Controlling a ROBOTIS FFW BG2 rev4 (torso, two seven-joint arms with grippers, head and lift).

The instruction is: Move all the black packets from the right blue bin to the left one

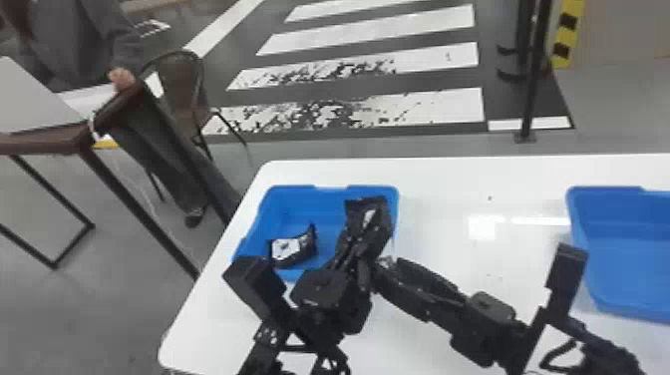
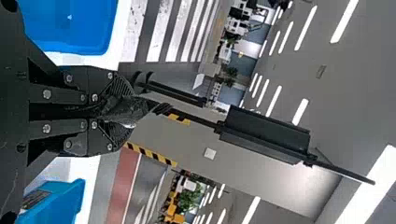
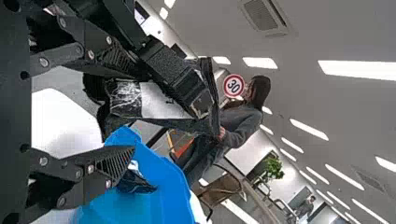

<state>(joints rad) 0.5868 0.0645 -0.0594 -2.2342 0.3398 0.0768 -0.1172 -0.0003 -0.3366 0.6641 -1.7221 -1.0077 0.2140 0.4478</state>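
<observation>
The left arm [image 1: 279,339] comes in from the bottom edge of the head view and slants forward and to the right, so that the left gripper [image 1: 360,242] points away from the robot over the near right part of the left bin [image 1: 291,199]. The right arm [image 1: 491,324] enters at the lower right and reaches across well above the table [image 1: 438,179], bringing the right gripper [image 1: 386,272] just beside the left one, on its right side, with its fingers aimed leftward.

In the left wrist view the left gripper [image 2: 128,110] has its fingertips pressed together on dark, creased film; black on black is hard to read here, but it looks to be the held packet [image 1: 370,215], which rises past the fingertips in the head view. In the right wrist view the right gripper [image 3: 135,111] is spread wide and grasping nothing that I can make out. The held packet's pale label shows across and beyond the gap between its fingers; whether they touch it, I cannot tell.

A loose packet [image 1: 293,249] lies inside the left bin, to the left of the left gripper's fingers. The right bin [image 1: 628,259] stands well apart from both grippers, off to their right.
</observation>
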